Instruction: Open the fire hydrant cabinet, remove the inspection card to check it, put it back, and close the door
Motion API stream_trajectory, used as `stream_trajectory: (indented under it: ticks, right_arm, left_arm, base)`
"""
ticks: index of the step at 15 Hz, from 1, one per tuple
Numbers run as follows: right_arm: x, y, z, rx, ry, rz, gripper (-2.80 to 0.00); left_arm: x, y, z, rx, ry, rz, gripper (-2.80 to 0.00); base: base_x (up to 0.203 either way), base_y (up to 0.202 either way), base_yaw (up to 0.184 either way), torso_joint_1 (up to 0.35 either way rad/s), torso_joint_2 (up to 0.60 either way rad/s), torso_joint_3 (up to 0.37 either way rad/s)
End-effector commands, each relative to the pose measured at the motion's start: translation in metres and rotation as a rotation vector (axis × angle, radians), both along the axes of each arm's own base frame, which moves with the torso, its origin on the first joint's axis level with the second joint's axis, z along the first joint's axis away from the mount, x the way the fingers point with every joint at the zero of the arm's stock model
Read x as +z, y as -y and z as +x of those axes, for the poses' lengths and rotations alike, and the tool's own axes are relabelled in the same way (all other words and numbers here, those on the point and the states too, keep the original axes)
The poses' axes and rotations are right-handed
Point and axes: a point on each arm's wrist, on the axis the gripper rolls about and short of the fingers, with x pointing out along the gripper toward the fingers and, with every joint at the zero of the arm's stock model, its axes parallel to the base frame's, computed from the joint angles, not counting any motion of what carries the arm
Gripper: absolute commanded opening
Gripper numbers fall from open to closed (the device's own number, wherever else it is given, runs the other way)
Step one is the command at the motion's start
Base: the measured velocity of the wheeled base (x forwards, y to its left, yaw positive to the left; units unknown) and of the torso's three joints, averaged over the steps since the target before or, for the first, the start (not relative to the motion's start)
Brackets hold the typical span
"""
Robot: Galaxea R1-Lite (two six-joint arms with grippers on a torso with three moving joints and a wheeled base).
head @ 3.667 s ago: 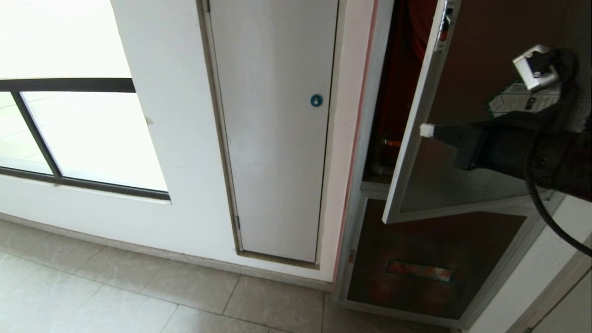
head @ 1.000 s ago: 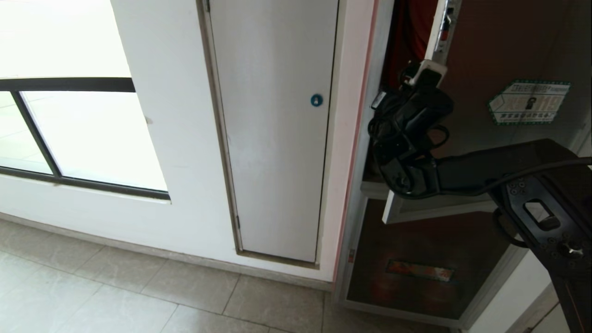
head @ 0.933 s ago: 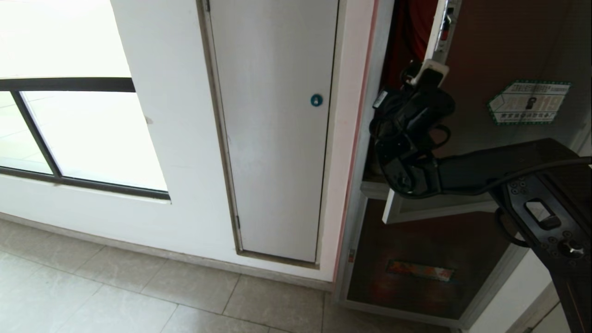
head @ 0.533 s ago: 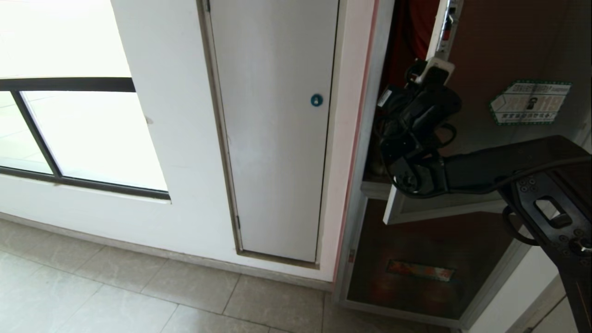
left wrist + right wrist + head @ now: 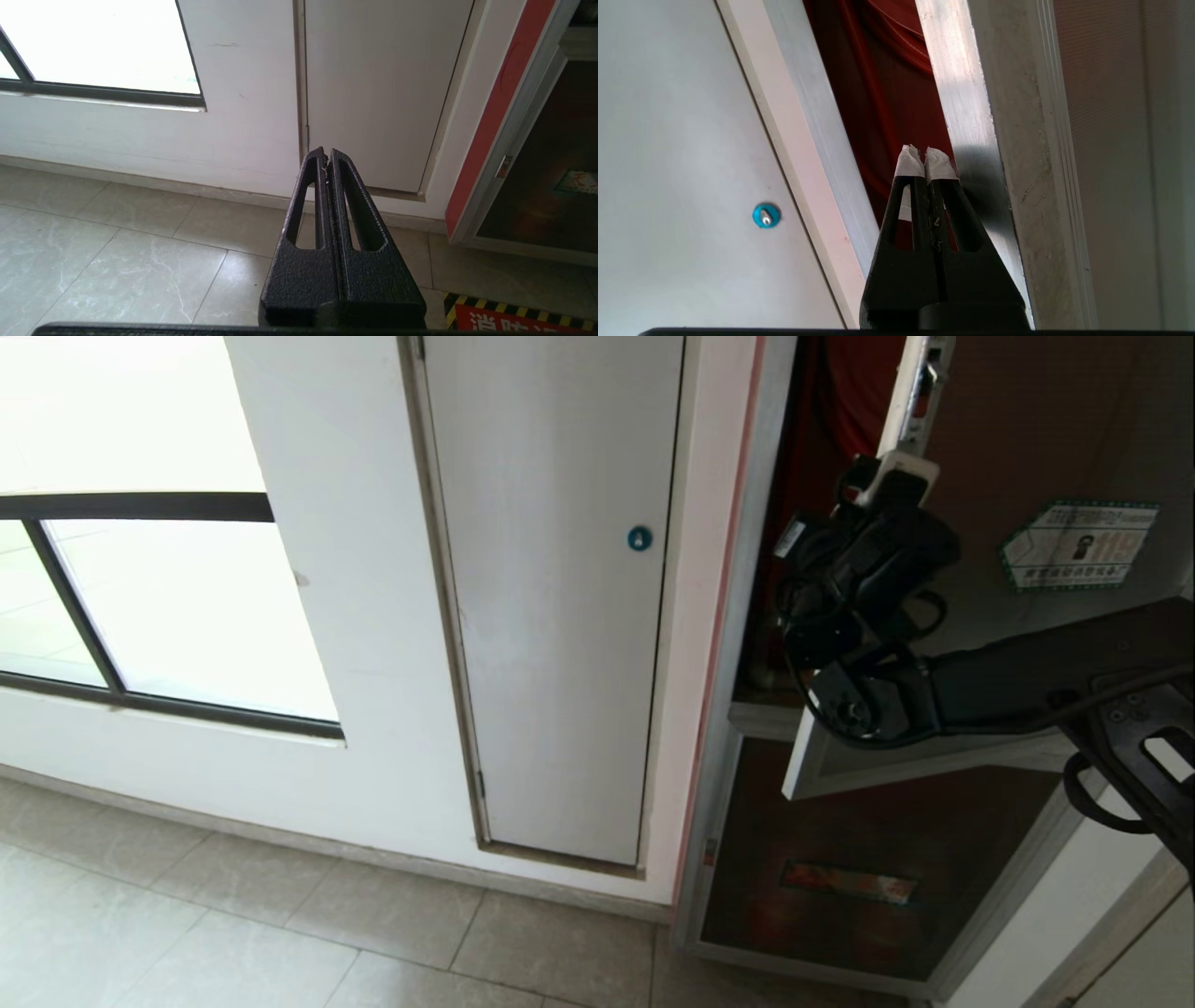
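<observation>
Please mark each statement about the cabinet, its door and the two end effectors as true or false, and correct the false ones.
1. The door stands partly open. True.
2. The right end effector holds the inspection card. False: it is shut on nothing, at the door's edge.
3. Red interior of the fire hydrant cabinet shows in the gap. True.
4. The left end effector is open. False: it is shut, pointing at the floor.
5. The hexagonal sticker is on the white door. False: it is on the dark glass door.
</observation>
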Motion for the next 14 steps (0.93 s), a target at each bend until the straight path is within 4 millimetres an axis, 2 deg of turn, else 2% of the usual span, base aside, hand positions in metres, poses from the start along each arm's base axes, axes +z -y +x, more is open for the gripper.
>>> stream_trajectory:
  ticks: [1,14]
  right_arm:
    - [0.014,0.006,-0.017,-0.013,0.014,0.014,-2.80]
    - [0.040,0.029,-0.083,-0.039,0.011,0.034,-2.80]
  left_arm:
    - [-0.002,0.000,0.001,0.000,-0.008,0.000,-2.80]
    - [-0.002,0.000,0.001,0.000,-0.008,0.000,-2.80]
  base:
    - [0.000,0.000,0.000,0.000,0.00,0.000]
    - [0.000,0.000,0.000,0.000,0.00,0.000]
